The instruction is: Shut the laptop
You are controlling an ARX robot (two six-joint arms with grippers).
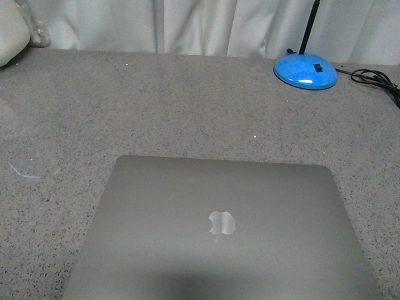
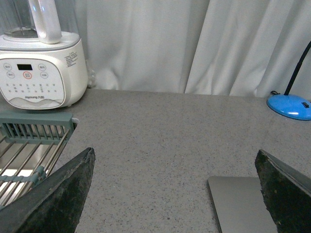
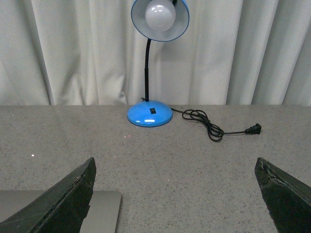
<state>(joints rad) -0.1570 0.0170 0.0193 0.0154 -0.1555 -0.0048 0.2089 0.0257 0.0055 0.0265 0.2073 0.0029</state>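
Your laptop point(image 1: 219, 231) lies shut and flat on the speckled grey countertop point(image 1: 187, 106), lid up, with the pale apple logo point(image 1: 221, 223) showing near the middle of the lid in the front view; it sits at the near edge of that view, and neither arm shows there. Your left gripper point(image 2: 175, 194) has its jaws spread wide with nothing between them, and only bare counter and a corner of the laptop lid lie below it. Your right gripper point(image 3: 175, 194) is spread just as wide and holds nothing; a corner of the lid shows beside one finger point(image 3: 63, 204). Behind the laptop, towards the white curtain point(image 3: 73, 48), you have a blue desk lamp point(image 3: 149, 115) with its black cord point(image 3: 214, 127) trailing unplugged on the counter. A white blender base point(image 2: 39, 73) and a grey dish rack point(image 2: 29, 145) stand off to the left side.
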